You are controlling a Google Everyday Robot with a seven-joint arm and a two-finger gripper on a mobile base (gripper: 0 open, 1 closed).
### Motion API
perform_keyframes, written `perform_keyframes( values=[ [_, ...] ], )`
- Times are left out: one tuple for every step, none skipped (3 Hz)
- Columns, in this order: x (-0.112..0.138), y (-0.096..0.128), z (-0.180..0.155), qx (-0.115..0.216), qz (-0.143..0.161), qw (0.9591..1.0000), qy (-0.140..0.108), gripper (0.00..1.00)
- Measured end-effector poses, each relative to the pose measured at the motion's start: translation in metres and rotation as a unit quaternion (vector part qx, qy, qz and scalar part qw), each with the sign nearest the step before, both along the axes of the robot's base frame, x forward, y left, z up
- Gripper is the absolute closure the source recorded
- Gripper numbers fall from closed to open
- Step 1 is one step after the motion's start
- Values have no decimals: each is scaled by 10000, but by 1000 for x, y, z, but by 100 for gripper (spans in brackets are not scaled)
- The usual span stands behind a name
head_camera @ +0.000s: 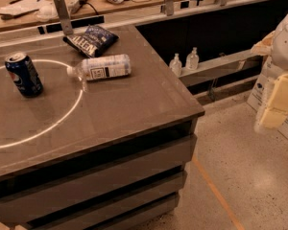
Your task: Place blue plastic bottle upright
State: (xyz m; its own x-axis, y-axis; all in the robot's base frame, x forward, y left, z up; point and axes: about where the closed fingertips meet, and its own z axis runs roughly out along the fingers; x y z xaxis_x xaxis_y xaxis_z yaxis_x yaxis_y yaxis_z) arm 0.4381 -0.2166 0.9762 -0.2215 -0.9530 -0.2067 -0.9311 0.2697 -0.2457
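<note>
Grey table point(134, 109), top carrying a white ring mark.
- Blue soda can point(23, 74): upright, left side.
- Dark chip bag point(92, 40): flat, far edge, just behind the bottle.
- Blue plastic bottle point(103, 67): on its side, mid-table, cap pointing left toward the can.
- Two small pump bottles point(184, 61): on a ledge beyond the table, to the right.
- Gripper point(278, 102): far right, off the table, well apart from the bottle; open.

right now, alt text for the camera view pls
A clear bottle lies on its side on a grey counter, cap toward a Pepsi can standing upright to the left, with a dark snack bag behind it. The pincer sits at the right edge, off the counter.
</note>
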Motion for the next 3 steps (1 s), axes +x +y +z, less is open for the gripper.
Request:
perform_keyframes(
  values=[
    [0, 0, 0, 0, 0, 10000, 0, 0],
    [36, 9, 5, 31, -113, 9998, -140, 0],
    [90, 26, 9, 97, -12, 9996, -252, 0]
  ],
)
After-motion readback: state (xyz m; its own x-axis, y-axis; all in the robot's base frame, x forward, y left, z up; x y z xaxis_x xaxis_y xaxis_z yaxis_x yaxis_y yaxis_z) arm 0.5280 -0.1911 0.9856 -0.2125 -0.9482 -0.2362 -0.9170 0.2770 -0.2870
